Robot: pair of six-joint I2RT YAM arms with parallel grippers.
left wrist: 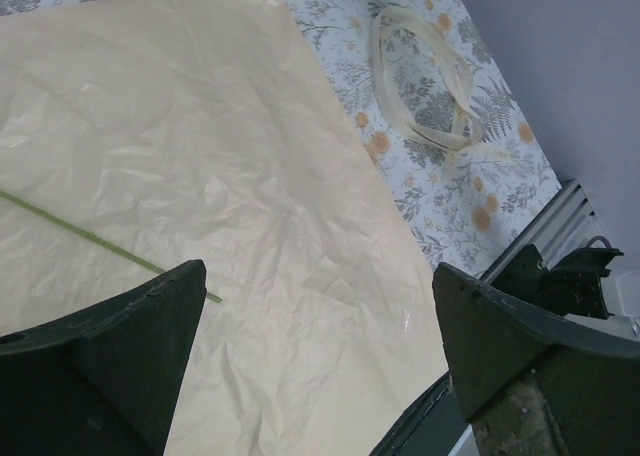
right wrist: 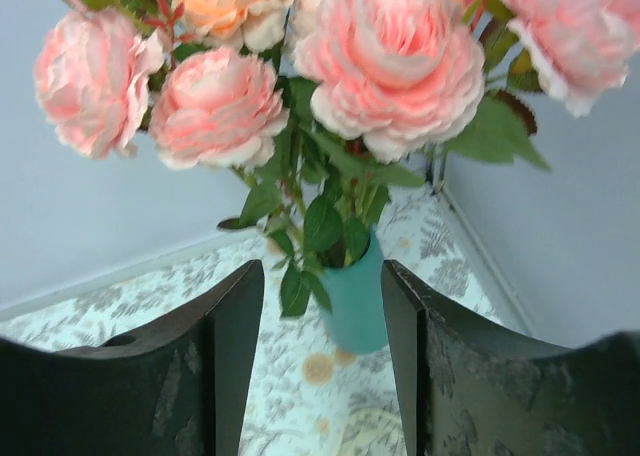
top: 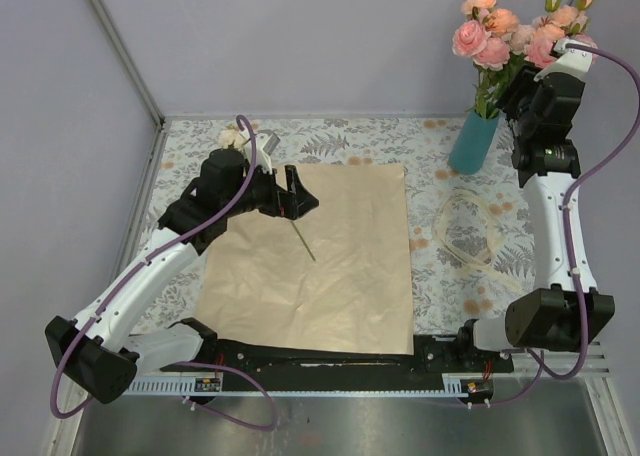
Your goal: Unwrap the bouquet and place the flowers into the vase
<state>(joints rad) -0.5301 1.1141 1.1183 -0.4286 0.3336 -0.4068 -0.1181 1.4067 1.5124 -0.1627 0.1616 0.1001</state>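
Looking first at the flowers point(top: 497, 31): most of them stand in the vase point(top: 472, 143) at the far right corner, heads up. My right gripper point(right wrist: 320, 286) hangs just beside the blooms, jaws apart with nothing between them. One stem point(top: 305, 244) lies on the flattened paper point(top: 340, 286) in the middle, and a cream head point(top: 233, 134) shows beyond the left arm point(top: 170, 256). I judge it the same flower, though the arm hides the join. My left gripper point(left wrist: 318, 276) hovers over that stem, spread wide and empty. So I take unwrapping as done and filling nearly so. Next I need to lower the left jaws across the thin stem, pinch it off the paper and carry it to the vase.
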